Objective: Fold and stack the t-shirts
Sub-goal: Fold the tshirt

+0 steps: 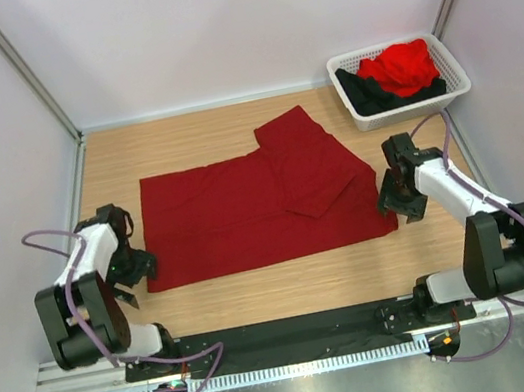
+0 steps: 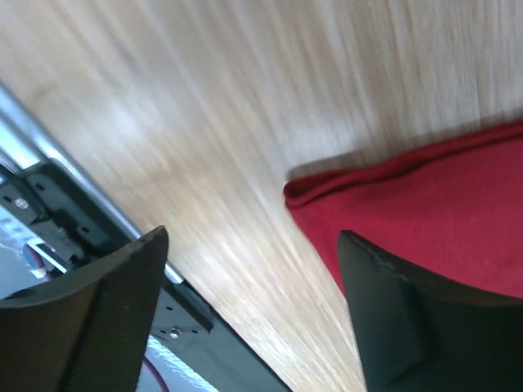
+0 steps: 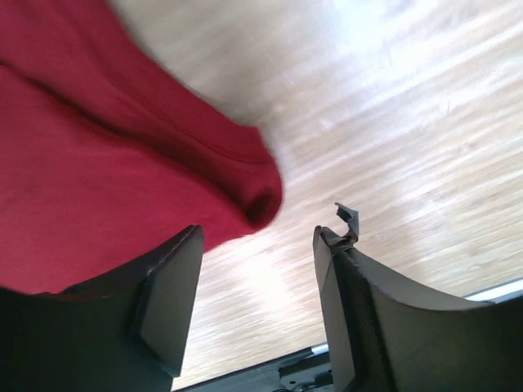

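The crimson shirt [image 1: 245,214] is lying spread across the middle of the table [image 1: 261,303]. It is mostly flat, with a flap at its far right side folded back over the body at a slant. The left gripper [image 1: 141,268] is hanging low at the shirt's near left corner, and the right gripper [image 1: 393,203] is hanging low at the near right corner — one at each end of the near hem.

In the left wrist view, the left gripper [image 2: 253,237] is standing wide, with bare wood showing between its jaws. A corner of the crimson shirt [image 2: 441,220] is lying on the table just beside one jaw, and nothing is being gripped. The black rail [image 2: 49,212] at the table's near edge is showing past the other jaw.

In the right wrist view, the right gripper [image 3: 260,237] is also standing wide and gripping nothing — a rolled corner of the crimson shirt [image 3: 122,163] is sitting just off one jaw, with wood grain filling the gap.

The basket [image 1: 400,112] is sitting at the far right corner of the table, well apart from both grippers. The red shirt [image 1: 402,68] is lying bunched inside it, on top of the black shirt [image 1: 365,91], which is showing along the basket's left and near sides.
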Controlling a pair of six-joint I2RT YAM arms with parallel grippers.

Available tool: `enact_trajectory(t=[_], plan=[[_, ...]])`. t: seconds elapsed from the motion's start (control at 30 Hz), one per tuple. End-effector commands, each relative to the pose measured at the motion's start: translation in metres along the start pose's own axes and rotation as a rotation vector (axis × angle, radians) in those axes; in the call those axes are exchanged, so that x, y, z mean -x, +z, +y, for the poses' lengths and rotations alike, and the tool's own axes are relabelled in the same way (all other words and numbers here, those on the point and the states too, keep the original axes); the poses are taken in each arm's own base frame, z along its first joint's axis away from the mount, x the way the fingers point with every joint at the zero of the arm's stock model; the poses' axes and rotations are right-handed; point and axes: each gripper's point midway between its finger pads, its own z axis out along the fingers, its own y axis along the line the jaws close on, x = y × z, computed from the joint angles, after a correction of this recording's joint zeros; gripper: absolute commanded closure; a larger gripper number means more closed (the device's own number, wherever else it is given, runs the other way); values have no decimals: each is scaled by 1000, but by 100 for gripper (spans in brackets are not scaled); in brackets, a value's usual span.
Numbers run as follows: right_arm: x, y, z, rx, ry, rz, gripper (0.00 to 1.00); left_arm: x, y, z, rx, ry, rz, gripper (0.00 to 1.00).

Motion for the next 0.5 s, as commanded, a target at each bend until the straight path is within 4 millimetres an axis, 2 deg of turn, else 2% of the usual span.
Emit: enact_trajectory(t=[0.0, 0.03, 0.1, 0.2, 0.27, 0.3, 0.37, 0.47], plan=[[40, -39, 17, 57, -59, -161, 35, 4, -24, 15, -5, -102, -50, 14], [45, -50, 32, 96, -94, -193, 35, 6, -30, 15, -33, -113, -68, 13], [47, -58, 58, 193, -111, -209, 36, 7, -36, 18, -46, -109, -86, 13], [38, -60, 103, 347, -129, -176, 39, 9, -41, 16, -88, -42, -99, 19], [26, -54, 127, 417, -109, -108, 41, -1, -44, 5, -163, 3, -52, 21], [25, -56, 141, 478, -101, -95, 41, -3, -45, -2, -210, 38, -44, 26], [17, -48, 154, 507, -95, -60, 42, -16, -49, -11, -286, 57, 10, 33], [14, -39, 170, 547, -80, -26, 43, -22, -53, -15, -338, 70, 22, 34]])
